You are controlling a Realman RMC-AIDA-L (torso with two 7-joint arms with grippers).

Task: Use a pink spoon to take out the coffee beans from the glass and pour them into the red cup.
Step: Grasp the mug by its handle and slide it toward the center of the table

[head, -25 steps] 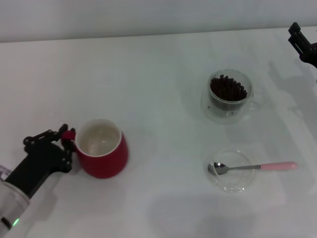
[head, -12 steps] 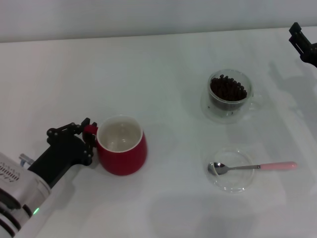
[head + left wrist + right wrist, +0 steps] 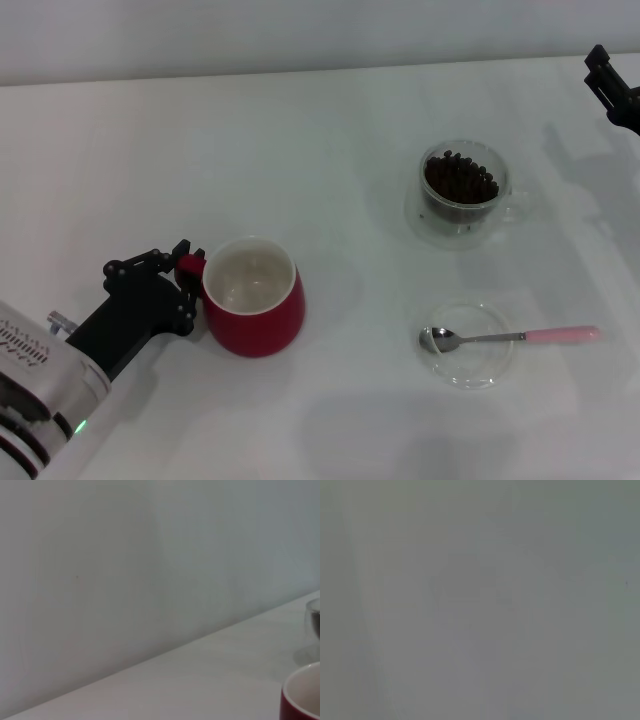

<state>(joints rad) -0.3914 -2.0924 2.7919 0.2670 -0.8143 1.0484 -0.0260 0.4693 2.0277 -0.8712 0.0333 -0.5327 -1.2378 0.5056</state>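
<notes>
Currently the left gripper [image 3: 188, 268], fingers clamped on the handle of the red cup [image 3: 254, 310], positions it on the counter [image 3: 330, 120]; next, the pink spoon [image 3: 510, 337] needs grasping; right gripper [image 3: 610, 88] parked, fingers wide open

Head view bright, even, soft overhead light w/ faint shadows on the table [image 3: 330, 150]. Right wrist view is a featureless grey blur; left wrist view soft.

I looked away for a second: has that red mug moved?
Yes. The red cup, held at its handle by the left gripper, has slid rightwards, closer to the glass dish.
</notes>
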